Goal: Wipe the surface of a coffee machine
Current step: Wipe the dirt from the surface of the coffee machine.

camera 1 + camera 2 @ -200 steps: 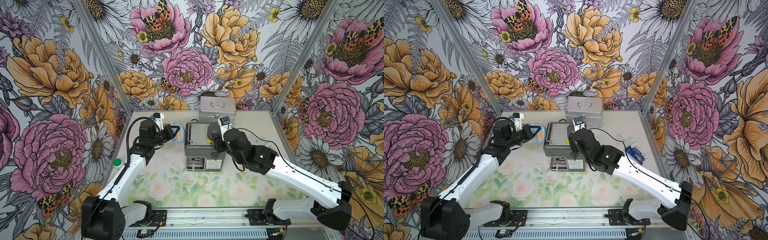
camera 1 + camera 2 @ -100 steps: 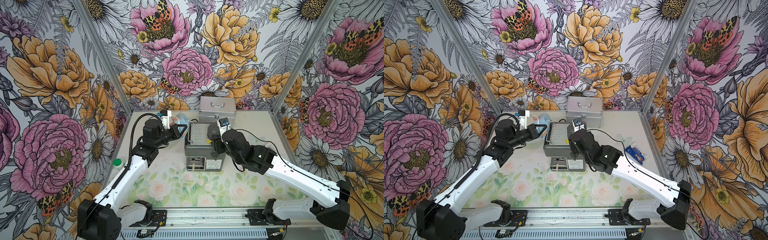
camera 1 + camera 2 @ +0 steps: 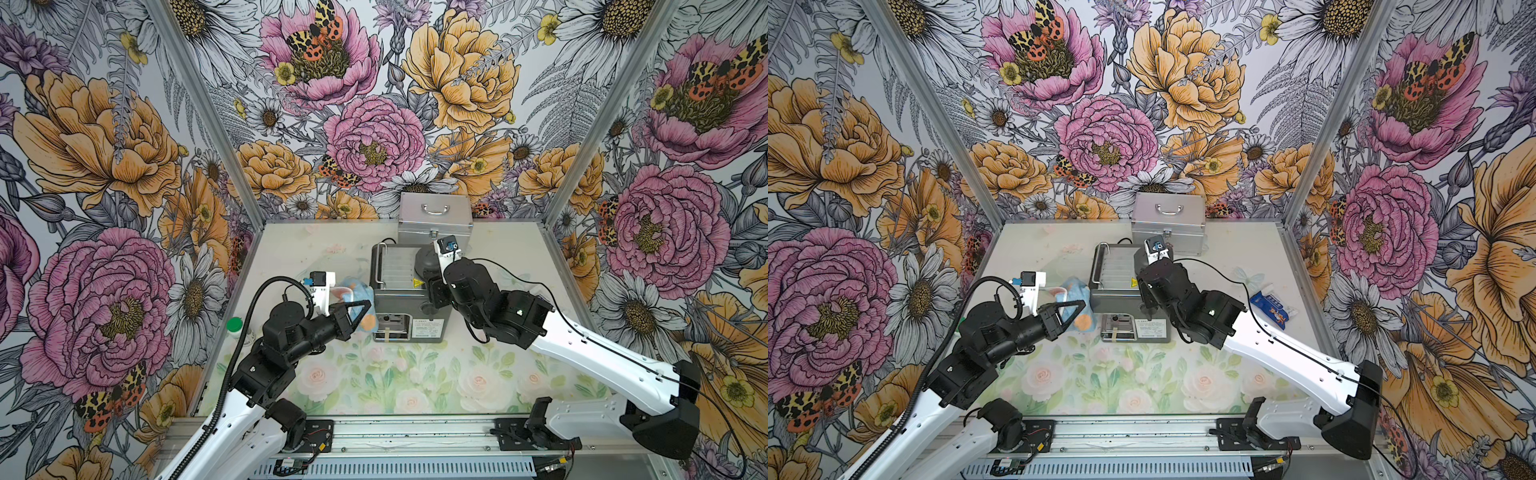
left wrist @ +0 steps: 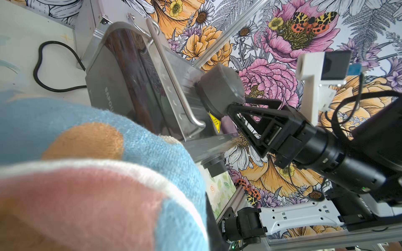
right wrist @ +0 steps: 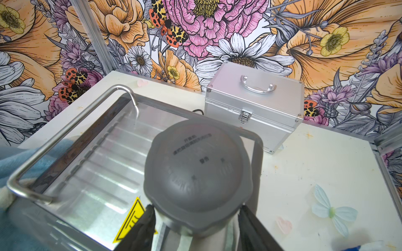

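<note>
1. The coffee machine (image 3: pixel 399 291) stands mid-surface (image 3: pixel 291 257), just in front of the silver case (image 3: pixel 434 216). The left end effector (image 3: pixel 365 307) is clamped tight on a blue cloth (image 3: pixel 351 289) bunched against the machine's side facing that arm.
2. The right end effector (image 5: pixel 196 226) has its jaws partly spread around the grey dome cap (image 5: pixel 195 173), gripping it. This looks like the only brace.
3. A hard sideways wipe could slide the machine, or twist the cap loose.
4. Loose cloth may snag the steel rail (image 5: pixel 65 134) on top.
</note>
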`<state>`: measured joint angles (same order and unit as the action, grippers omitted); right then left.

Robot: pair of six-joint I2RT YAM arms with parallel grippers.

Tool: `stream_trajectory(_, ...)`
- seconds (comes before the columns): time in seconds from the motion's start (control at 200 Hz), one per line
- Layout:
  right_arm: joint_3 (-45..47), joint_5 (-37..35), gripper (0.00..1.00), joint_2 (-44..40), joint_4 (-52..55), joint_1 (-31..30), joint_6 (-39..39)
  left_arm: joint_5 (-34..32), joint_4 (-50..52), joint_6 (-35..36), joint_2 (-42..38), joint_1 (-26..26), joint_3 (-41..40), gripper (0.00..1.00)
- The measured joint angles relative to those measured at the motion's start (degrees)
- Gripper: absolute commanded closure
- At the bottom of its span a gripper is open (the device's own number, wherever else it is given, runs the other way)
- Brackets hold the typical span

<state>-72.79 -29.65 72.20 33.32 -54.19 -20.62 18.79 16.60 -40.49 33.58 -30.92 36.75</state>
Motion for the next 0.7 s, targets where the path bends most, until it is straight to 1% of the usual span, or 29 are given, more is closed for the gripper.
stream_trajectory(0.095,0.0,0.0,0.39,0.0,0.0,0.0,0.0,-1.5,1.3,0.0,0.5,0.2,0.4,1.00)
stream_trajectory(0.2,0.0,0.0,0.39,0.0,0.1,0.0,0.0,-1.9,2.6,0.7,5.1,1.7,2.4,1.00)
stream_trajectory(0.405,0.0,0.2,0.39,0.0,0.1,0.0,0.0,-1.5,4.5,3.8,15.0,9.0,9.7,1.00)
stream_trajectory(0.575,0.0,0.2,0.39,0.3,0.2,0.0,0.0,2.0,2.9,5.1,21.2,15.3,15.1,1.00)
stream_trajectory(0.7,0.0,0.2,0.39,0.3,0.3,0.0,0.1,4.1,0.2,5.1,25.1,16.2,17.3,1.00)
